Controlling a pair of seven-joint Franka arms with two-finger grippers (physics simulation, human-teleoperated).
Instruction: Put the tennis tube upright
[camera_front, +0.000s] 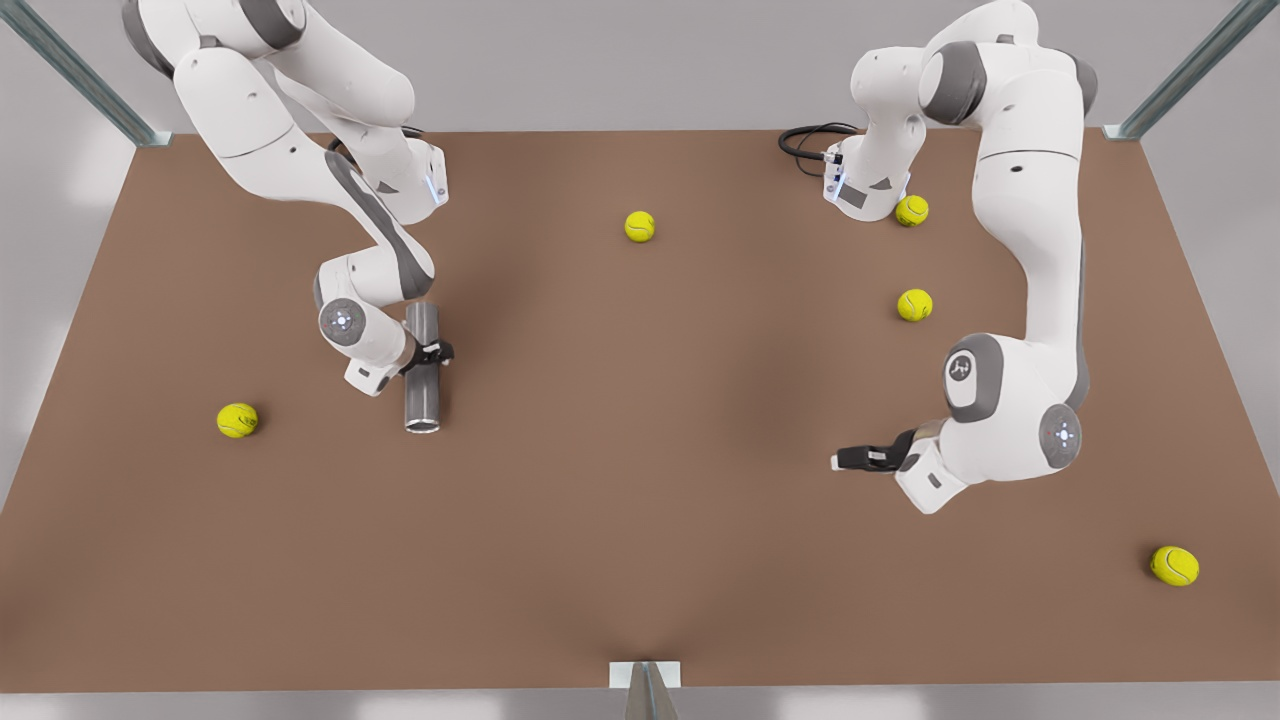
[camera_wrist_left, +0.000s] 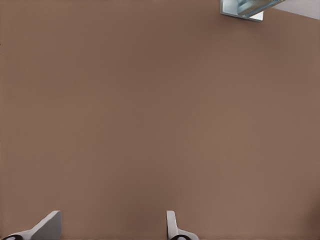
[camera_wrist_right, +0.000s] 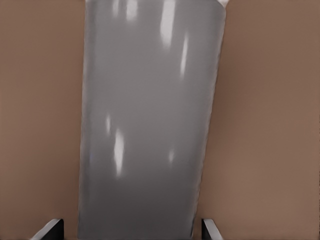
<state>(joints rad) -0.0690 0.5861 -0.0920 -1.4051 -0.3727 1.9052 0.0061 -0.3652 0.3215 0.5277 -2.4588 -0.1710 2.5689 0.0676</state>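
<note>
Brown worktop (camera_front: 640, 480): the tennis tube (camera_front: 422, 368) lies flat at left-centre, its long axis up-down, right claw (camera_front: 432, 354) straddling its middle; left claw (camera_front: 850, 459) waits open, lower right.

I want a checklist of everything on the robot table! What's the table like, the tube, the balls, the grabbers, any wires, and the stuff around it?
Surface: brown table, flat and bare between things.
Job's things: tennis tube lying on its side, not yet upright.
Clutter: five tennis balls scattered.
Grippers: right gripper at the tube's middle, fingers either side of it; contact unclear. Left gripper open above bare table, waiting.
Cables: black cable looped at one arm's base.
Surroundings: metal frame posts at the corners, grey floor.
</note>
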